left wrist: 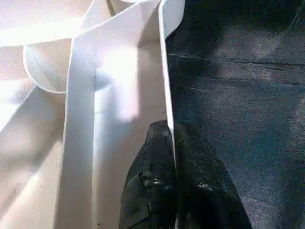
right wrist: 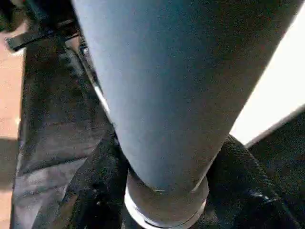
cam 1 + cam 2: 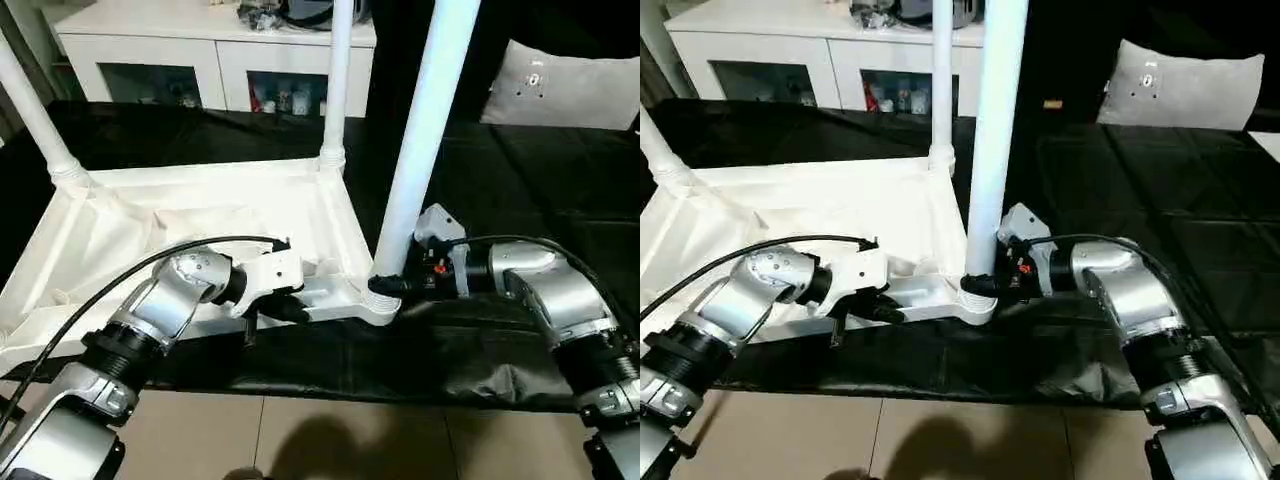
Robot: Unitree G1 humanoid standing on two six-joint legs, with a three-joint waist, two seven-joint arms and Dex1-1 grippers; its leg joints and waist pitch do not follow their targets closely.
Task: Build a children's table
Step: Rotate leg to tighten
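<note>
My left hand (image 3: 285,308) pinches the rim of the upturned white plastic children's table (image 3: 200,225) on the black-covered surface (image 3: 540,180); my right hand (image 3: 392,285) grips the near-corner white tapered leg (image 3: 425,120); I'd twist squarely, holding the rim firm.

Three upright legs (image 3: 425,130) ring the upturned table (image 3: 180,225); open black cloth (image 3: 530,170) lies to its right.

Dim room; glare on white tabletop (image 1: 114,71); wrist views soft, close-range blur.
</note>
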